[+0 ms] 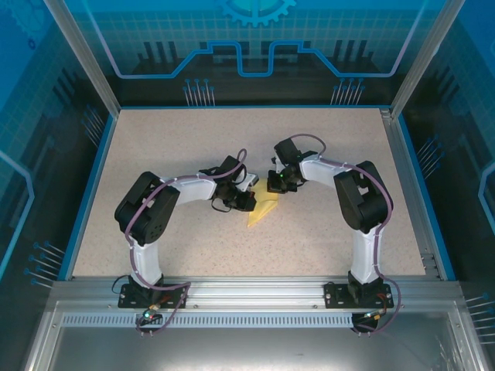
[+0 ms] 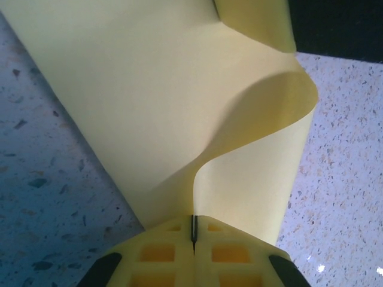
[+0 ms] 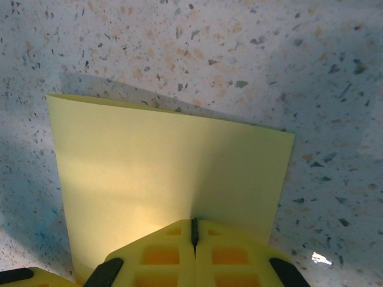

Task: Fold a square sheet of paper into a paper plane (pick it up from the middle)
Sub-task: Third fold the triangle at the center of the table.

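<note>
The square sheet of paper [image 1: 261,210] is pale yellow and lies mid-table between my two arms. My left gripper [image 1: 250,199] comes at it from the left, and my right gripper [image 1: 276,185] holds its far end. In the left wrist view the sheet [image 2: 149,89] bulges up in an S-shaped curl, and its edge runs down into the shut left gripper [image 2: 193,230]. From the right wrist the sheet [image 3: 167,167] spreads out fairly flat over the table, with a faint centre line rising from the shut right gripper [image 3: 194,230], which pinches its near edge.
The speckled beige tabletop [image 1: 193,139] has a blue rim and aluminium frame posts at its sides. Transparent blue panels wall in the back and sides. Both arm bases sit on the metal rail [image 1: 247,294] at the near edge.
</note>
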You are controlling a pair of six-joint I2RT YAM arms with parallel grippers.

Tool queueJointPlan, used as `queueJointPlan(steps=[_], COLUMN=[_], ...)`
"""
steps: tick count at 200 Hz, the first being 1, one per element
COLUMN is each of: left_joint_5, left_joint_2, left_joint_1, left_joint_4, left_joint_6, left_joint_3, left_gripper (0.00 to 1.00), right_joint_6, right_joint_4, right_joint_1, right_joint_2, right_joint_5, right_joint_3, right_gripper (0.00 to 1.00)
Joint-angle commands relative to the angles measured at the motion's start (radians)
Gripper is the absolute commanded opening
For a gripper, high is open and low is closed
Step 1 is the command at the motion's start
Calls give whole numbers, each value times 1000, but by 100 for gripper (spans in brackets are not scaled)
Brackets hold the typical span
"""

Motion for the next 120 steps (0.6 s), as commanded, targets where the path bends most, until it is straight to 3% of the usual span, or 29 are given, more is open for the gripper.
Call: queueJointPlan(steps=[1,67,120], left_joint_5=[-10,3,6], left_joint_2=[5,14,15], left_joint_1=[-5,-5,-5], left_joint_4=[-15,-18,-11], left_joint_6=[-3,4,-5], left_joint_3=[-18,-15,-23], left_gripper=[5,5,5], right_joint_6=[-8,3,48], right_joint_4=[-70,-54,45], right_joint_1=[-3,-9,-57], right_joint_2=[20,-43,-245], right_joint_5=[25,-27,-73], right_joint_3=[-8,10,-75], right_gripper=[0,3,9])
